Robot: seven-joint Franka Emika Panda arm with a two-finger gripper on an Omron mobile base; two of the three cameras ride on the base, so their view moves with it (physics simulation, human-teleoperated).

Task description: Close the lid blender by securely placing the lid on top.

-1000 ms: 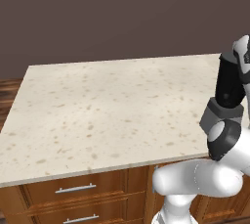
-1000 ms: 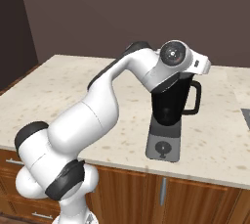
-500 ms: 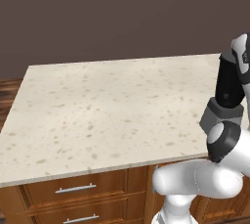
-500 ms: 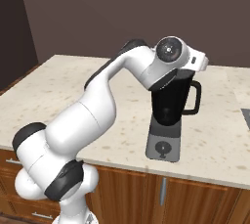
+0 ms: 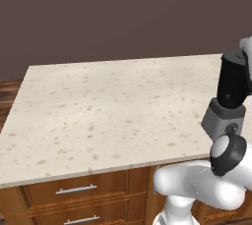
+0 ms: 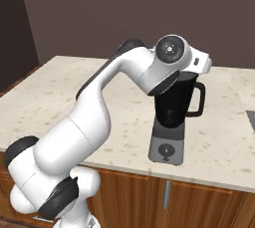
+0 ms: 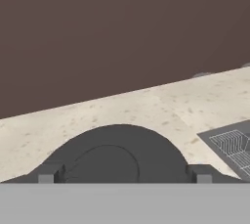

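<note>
Lid (image 7: 117, 157) is sitting right between my two fingertips (image 7: 49, 174) in the hand view, a dark round disc with a raised circle in the middle, tips on either side of it. But the gripper (image 7: 124, 175) looks open and has let go of the lid, though I only see the tips poking up at the edges, so that's my read, not a sure thing.

Blender (image 6: 174, 107) stands near the front edge of the counter (image 5: 98, 111), toward its right end, grey base with the dial facing out. In the right base view my hand is parked right over the jar's mouth, hiding the rim, but the lid is already on it.

I'd say I'm at the backing-away step: lid carried over, already on the jar. Next move is to draw the empty hand clear of the closed blender.

There's a wire-grid thing (image 7: 234, 147) off toward the counter's far right.
</note>
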